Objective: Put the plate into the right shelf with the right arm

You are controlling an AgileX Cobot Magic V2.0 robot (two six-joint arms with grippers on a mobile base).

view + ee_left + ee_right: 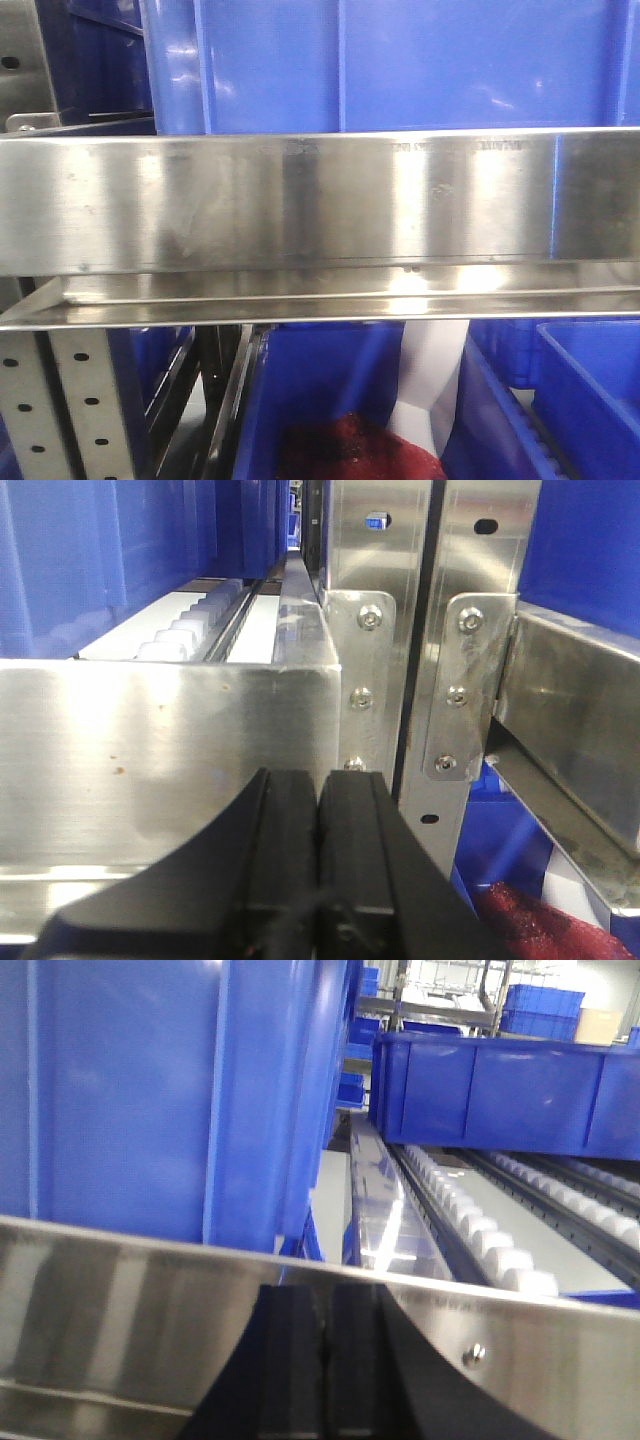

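No plate in sight, both grippers closed on nothing, right up against the steel rack.

The brushed stainless-steel shelf edge [320,195] of the right shelf fills the front view, with large blue plastic bins [400,60] above it and more below, one holding something dark red [350,450]. The plain white round plate appears in no view, so I cannot tell where it is or whether it has been placed. The left gripper [318,860] sits just in front of the shelf edge, jaws pressed together and empty; the right gripper [322,1360] likewise, near white rollers [480,1230] behind the edge. Judging from this, either nothing has been picked up yet or it is already done.
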